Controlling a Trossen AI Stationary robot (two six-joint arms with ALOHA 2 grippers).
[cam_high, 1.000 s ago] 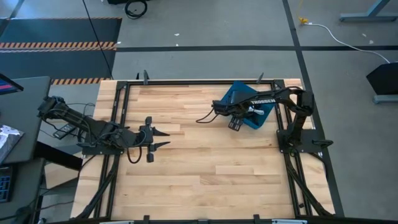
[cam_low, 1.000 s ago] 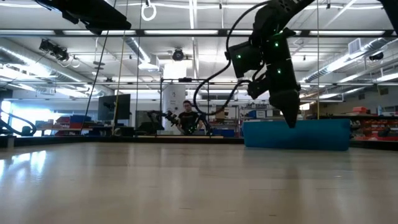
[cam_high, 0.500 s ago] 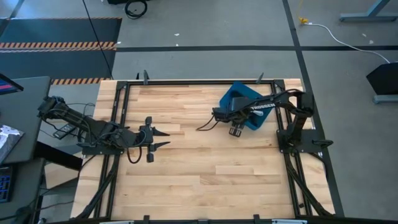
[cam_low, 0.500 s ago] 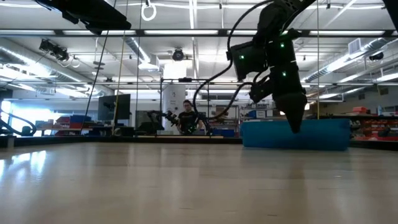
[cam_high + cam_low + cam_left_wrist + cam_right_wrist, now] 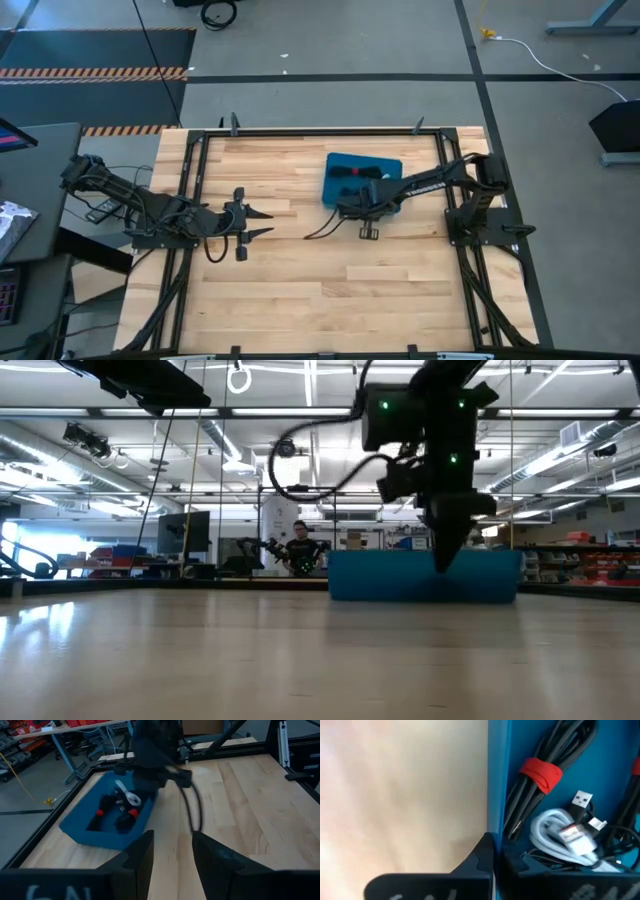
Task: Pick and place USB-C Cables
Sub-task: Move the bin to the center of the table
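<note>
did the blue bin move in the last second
Yes. In the high view the blue bin slid left from the right frame rail toward the table's middle, the right gripper at its wall.

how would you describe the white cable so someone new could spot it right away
Find the blue plastic bin on the wooden table, just right of its middle. Among the coiled cables inside lies the white-grey coiled cable, beside a black bundle with a red band. It is the only pale one; the others are black.
</note>
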